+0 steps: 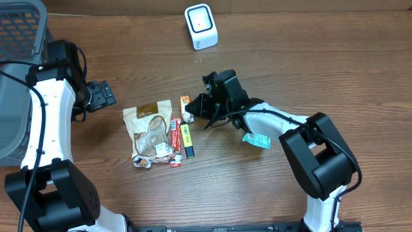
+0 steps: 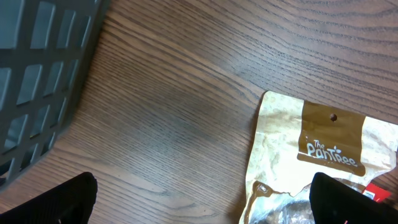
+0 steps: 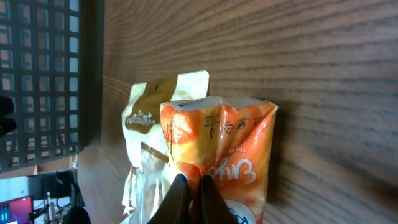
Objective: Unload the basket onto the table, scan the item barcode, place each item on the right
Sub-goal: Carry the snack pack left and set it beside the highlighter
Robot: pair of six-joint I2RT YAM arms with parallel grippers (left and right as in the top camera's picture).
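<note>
A grey mesh basket stands at the far left edge of the wooden surface. Just right of it is the left hand, wide open and holding nothing. In the left wrist view its dark fingers stand far apart at the bottom corners, above bare wood, with the basket wall at upper left.

Right of that hand a brown-and-cream pouch lies flat. A red pack lies along the pouch's right side, and a yellow highlighter lies just beside the red one.

Above those two, near the middle, is the orange pack, the item to scan. The right hand is closed on it. In the right wrist view the fingertips pinch the lower edge of the crumpled orange pack, with the pouch behind it. I cannot tell whether the pack is clear of the surface.

The white scanner stands at the far edge, well apart from the orange pack. A teal pack lies beside the right arm, farther right.
</note>
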